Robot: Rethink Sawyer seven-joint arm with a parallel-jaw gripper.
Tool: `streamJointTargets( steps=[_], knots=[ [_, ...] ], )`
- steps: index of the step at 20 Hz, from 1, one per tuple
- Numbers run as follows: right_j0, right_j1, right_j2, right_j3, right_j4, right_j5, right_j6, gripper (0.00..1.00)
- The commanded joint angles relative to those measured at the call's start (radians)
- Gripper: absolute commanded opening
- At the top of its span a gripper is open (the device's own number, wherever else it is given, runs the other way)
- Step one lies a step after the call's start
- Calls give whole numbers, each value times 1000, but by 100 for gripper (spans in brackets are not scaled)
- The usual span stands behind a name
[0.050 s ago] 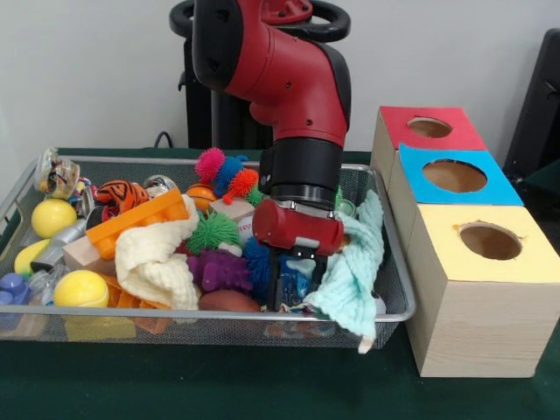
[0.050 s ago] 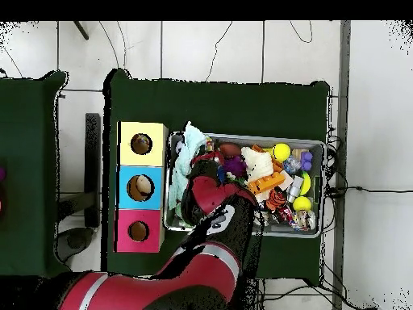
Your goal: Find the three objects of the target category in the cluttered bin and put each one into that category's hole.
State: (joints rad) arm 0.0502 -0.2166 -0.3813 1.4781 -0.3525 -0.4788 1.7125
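My claw (image 1: 291, 284) is down inside the wire mesh bin (image 1: 395, 289), beside the mint green cloth (image 1: 354, 271); I cannot tell how open it is.

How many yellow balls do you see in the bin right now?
2 whole yellow balls, both at the front view's left end of the mesh bin: upper yellow ball by the far corner, lower yellow ball against the near wall. Others may be buried under clutter.
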Motion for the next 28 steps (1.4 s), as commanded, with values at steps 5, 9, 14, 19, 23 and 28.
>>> streamJointTargets(
  steps=[5,9,14,19,23,28],
  knots=[
    [-38,80,73,-114,-15,218,57,100],
    [-51,88,93,-123,-36,224,61,100],
    [-60,81,110,-118,-63,214,66,100],
    [-65,79,119,-118,-78,197,77,0],
    [-69,77,128,-121,-91,205,74,0],
    [-60,79,120,-125,-89,213,72,0]
  ],
)
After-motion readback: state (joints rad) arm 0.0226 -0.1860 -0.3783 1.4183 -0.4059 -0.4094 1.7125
